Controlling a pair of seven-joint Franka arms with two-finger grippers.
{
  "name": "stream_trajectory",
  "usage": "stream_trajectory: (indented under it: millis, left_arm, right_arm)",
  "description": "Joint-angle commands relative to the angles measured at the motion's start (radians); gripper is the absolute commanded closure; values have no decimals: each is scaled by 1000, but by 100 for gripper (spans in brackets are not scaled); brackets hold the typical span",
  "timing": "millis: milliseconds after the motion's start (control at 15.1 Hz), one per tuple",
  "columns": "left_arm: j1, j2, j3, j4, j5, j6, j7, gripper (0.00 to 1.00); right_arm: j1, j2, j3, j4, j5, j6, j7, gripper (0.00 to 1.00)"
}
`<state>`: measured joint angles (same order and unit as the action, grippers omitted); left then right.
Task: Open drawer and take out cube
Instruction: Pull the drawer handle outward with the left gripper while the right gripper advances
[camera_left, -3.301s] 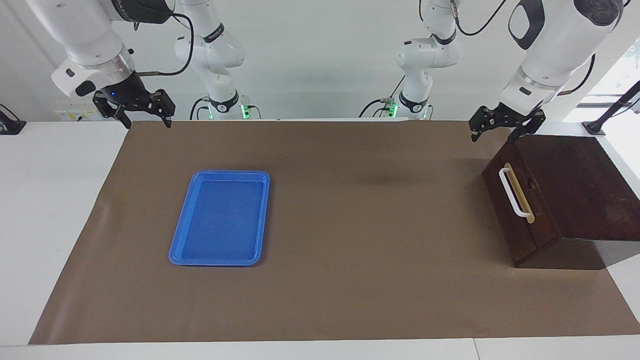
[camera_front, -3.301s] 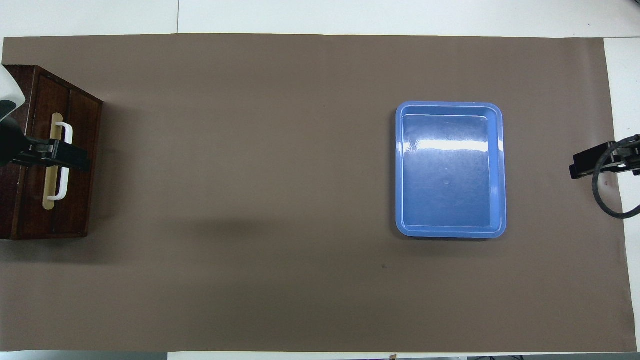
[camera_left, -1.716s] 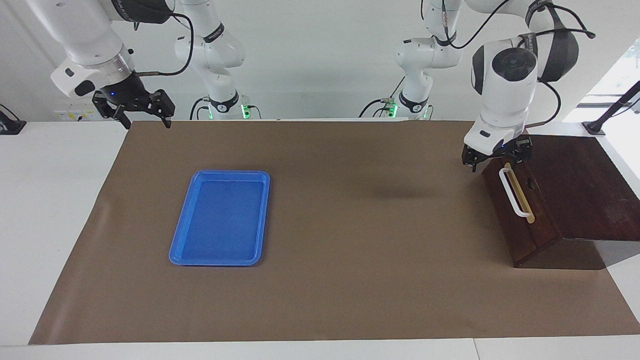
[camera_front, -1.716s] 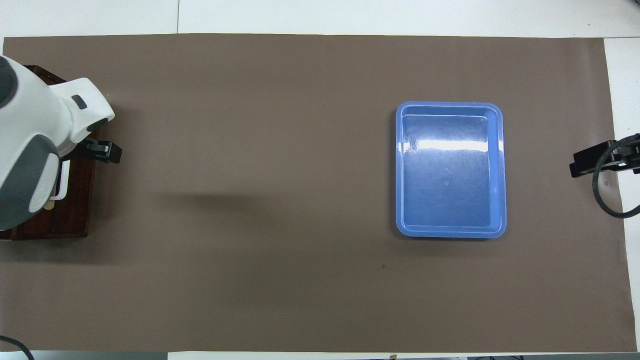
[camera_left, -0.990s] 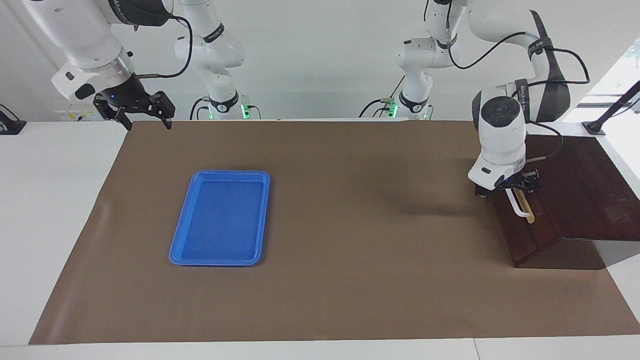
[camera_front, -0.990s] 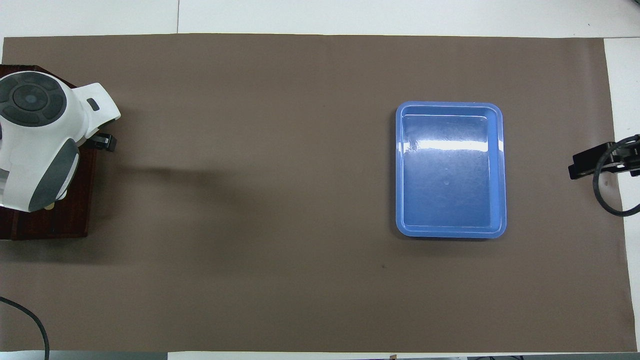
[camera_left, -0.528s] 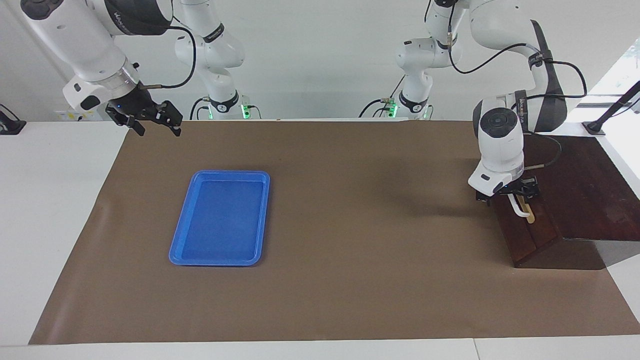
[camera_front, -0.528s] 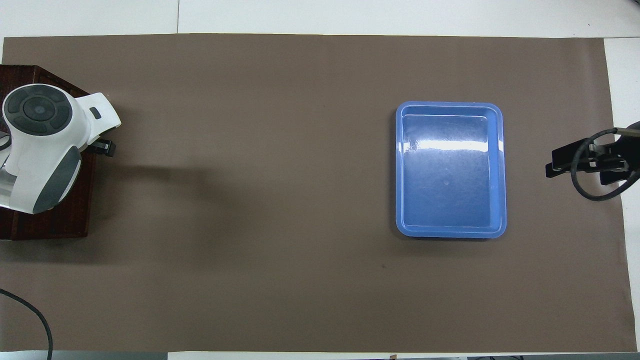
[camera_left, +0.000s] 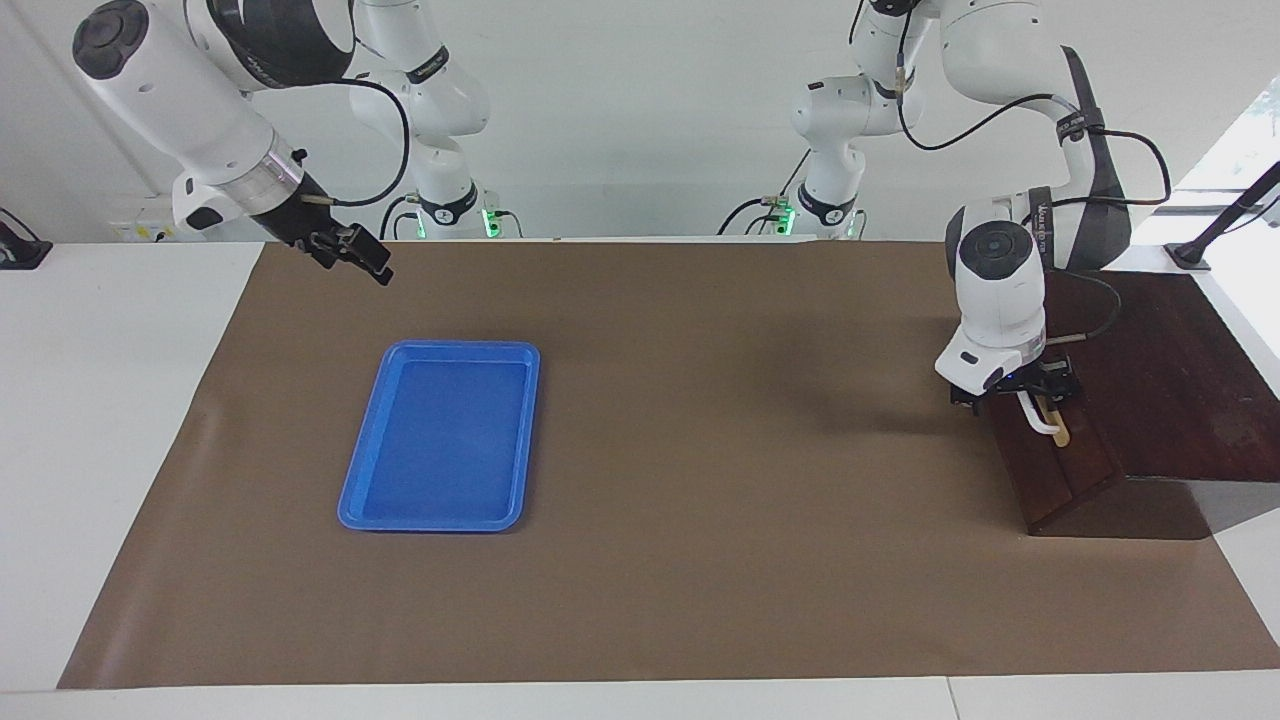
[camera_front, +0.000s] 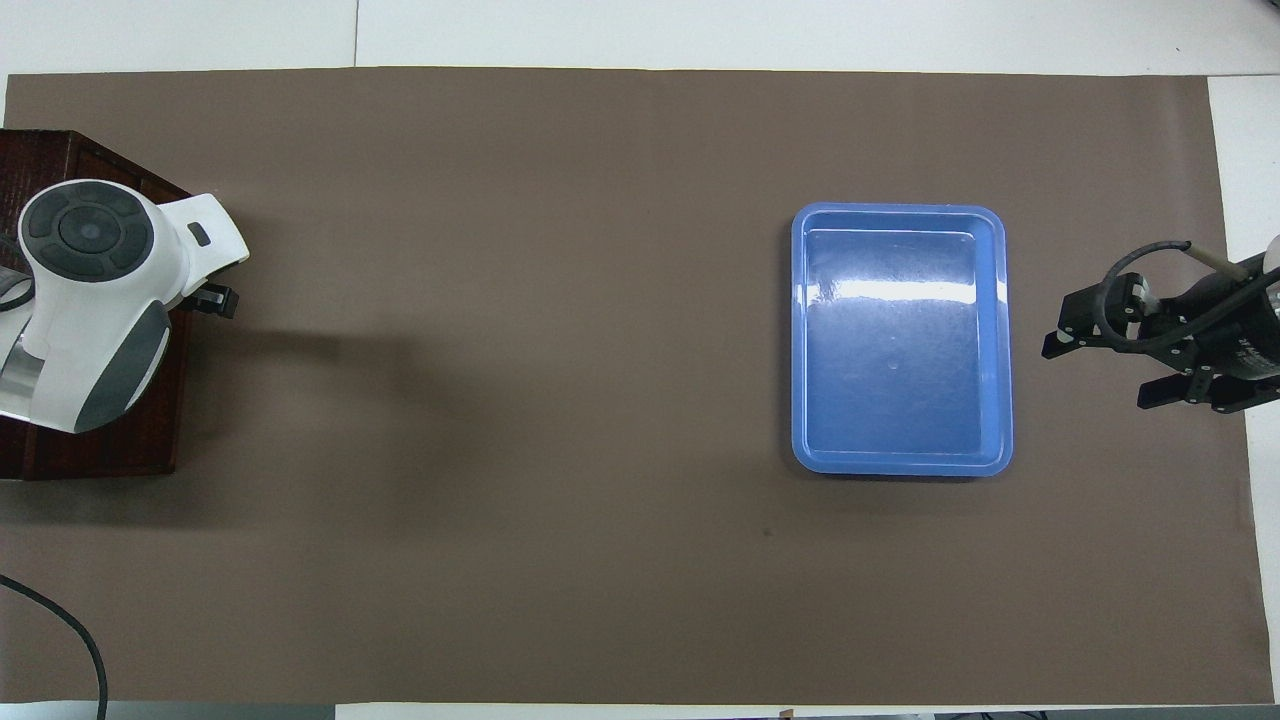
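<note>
- The drawer (camera_left: 1050, 450) is shut in its dark wooden box (camera_left: 1160, 390), which stands at the left arm's end of the bench (camera_left: 120, 400), on the brown mat (camera_left: 700, 450).
- The drawer's front faces the middle of the bench and carries a white handle (camera_left: 1040, 424) on a tan strip.
- The left gripper (camera_left: 1014, 391) is low at the drawer front, right at the handle, with most of the handle hidden by the wrist.
- Its jaws stand open; they seem to straddle the handle, though whether they touch it cannot be told from either view.
- In the overhead view the left arm's white wrist covers most of the drawer front, and only one dark fingertip (camera_front: 216, 300) pokes out past the box's edge.
- The cube is not visible anywhere; the closed drawer shows nothing of its inside.
- A blue tray (camera_left: 360, 505) lies flat on the mat toward the right arm's end, well apart from the box.
- The right gripper (camera_left: 355, 256) hangs in the air over the mat's edge at the right arm's end, near the tray but not over it.
- Its jaws are open and hold nothing.
</note>
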<state>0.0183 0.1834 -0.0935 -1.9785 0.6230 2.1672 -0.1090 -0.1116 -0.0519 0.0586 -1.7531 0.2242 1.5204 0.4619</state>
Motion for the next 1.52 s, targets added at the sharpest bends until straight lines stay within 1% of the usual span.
stream_trajectory:
  millis: [0, 264, 528, 726, 924, 1452]
  left_arm:
    - [8, -12, -2, -36, 17, 33, -14, 0]
    - [-3, -13, -5, -39, 9, 23, -14, 0]
    - [-35, -13, -6, -33, 3, -10, -47, 0]
    - [-63, -13, -6, -29, -43, -24, -69, 0]
    - [-90, -15, -6, -29, -51, -44, -101, 0]
    - [-208, -13, -5, 6, -157, -118, -188, 0]
  right_arm:
    - [-13, 12, 6, -28, 69, 32, 122, 0]
    - [-8, 46, 6, -28, 135, 33, 262, 0]
    - [-17, 67, 6, -29, 191, 35, 345, 0]
    - [-16, 69, 6, -31, 199, 37, 374, 0]
    - [-16, 69, 6, -31, 199, 38, 373, 0]
    - [-8, 67, 6, -34, 199, 41, 373, 0]
